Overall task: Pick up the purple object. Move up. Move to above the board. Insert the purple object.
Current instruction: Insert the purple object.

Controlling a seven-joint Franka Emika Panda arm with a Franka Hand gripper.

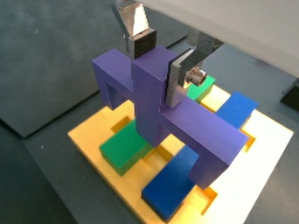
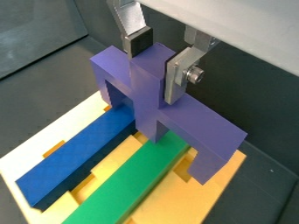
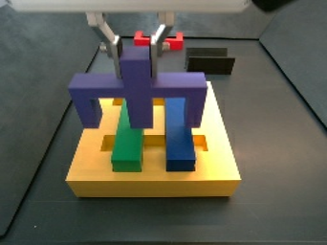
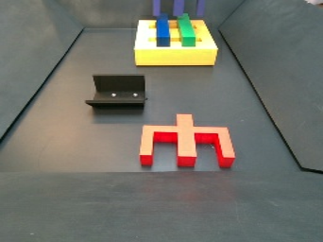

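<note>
We see fixture [image 4: 117, 92] left on surface, red piece [image 4: 187, 144] nearer. Tool [image 3: 133, 43] clamped on purple object [image 3: 138, 88] post, held above board [image 3: 153, 169], legs over green bar [image 3: 126, 144] and blue bar [image 3: 179, 142].

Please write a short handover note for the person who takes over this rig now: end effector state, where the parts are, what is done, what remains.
End effector: shut on the purple object, gripping its central post, above the board.
Purple object: lifted, legs hanging over the board's green bar and blue bar; not seated yet.
Done: pick up, lift, move above board.
Left: lower and insert.
</note>
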